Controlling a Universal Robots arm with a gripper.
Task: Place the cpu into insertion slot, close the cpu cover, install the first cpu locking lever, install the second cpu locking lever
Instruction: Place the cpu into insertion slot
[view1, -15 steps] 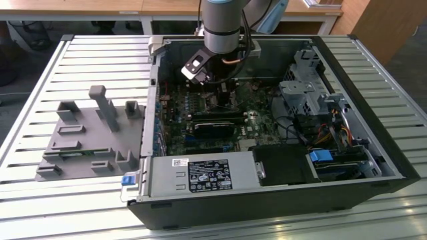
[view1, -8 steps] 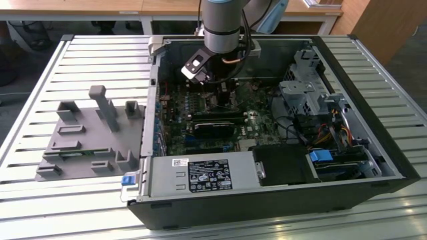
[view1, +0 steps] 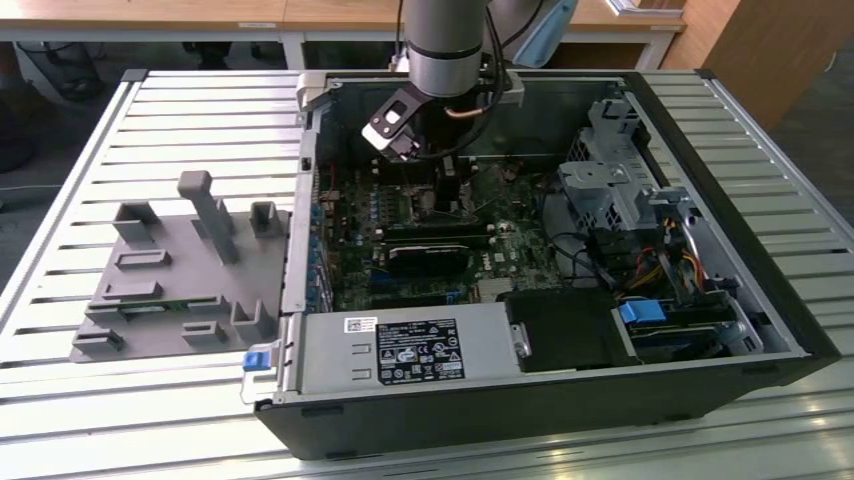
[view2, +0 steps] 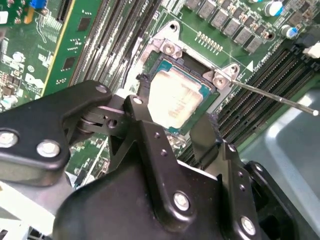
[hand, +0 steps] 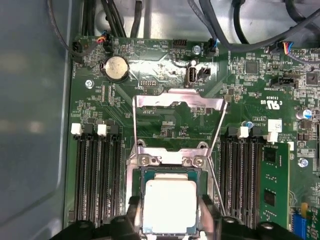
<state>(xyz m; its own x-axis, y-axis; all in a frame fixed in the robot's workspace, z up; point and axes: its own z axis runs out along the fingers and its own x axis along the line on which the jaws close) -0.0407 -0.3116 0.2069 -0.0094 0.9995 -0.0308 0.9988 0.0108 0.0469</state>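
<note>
One arm (view1: 447, 40) drops almost straight down from above into one open computer case (view1: 534, 410) that lies on the slatted tabletop (view1: 200, 120). Its gripper (view1: 447, 200) is low over the green motherboard (view1: 400, 215). One grey holder fixture (view1: 174, 290) sits on the tabletop just beside the case, on the exterior view's left.

In both wrist views there is one cpu (hand: 169, 202), lying flat with its silvery top up inside the single insertion slot (view2: 192, 60). The two black fingers (hand: 134, 216) straddle the chip and hang open at two opposite edges of it, so the gripper (hand: 170, 220) is open over the cpu, pointing down at the board.

The one cpu cover (hand: 177, 101) is swung open, standing up off the slot on its hinge side with the board visible through its window. One thin metal locking lever (view2: 275, 97) sticks out unlatched beside the slot. Two banks of long black memory slots (hand: 100, 175) flank the slot, one on each side.
</note>
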